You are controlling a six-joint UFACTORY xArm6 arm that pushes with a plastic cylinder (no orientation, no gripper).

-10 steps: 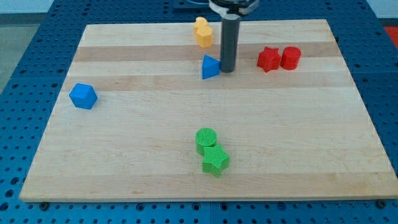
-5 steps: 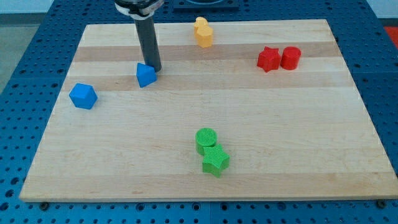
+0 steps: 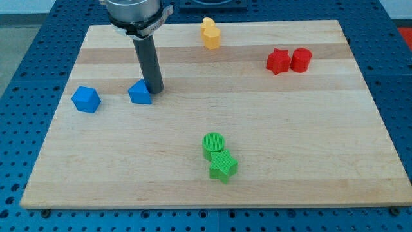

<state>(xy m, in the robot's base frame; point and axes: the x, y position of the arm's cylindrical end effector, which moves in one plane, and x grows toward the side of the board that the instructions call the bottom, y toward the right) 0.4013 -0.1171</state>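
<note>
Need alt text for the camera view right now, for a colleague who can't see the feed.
My tip rests against the right side of a blue triangular block at the wooden board's upper left, with a blue cube farther left. A yellow block sits at top centre, a red star and red cylinder at upper right, a green cylinder and green star at bottom centre.

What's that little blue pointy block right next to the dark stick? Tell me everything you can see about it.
The blue triangular block is a small, matte, plastic-looking wedge, its peak pointing up. It sits flat on the pale wooden board, in the view's upper-left part. My tip is against its right side, touching or nearly so. A blue cube-like block lies apart to the view's left. Nothing else touches it.
</note>
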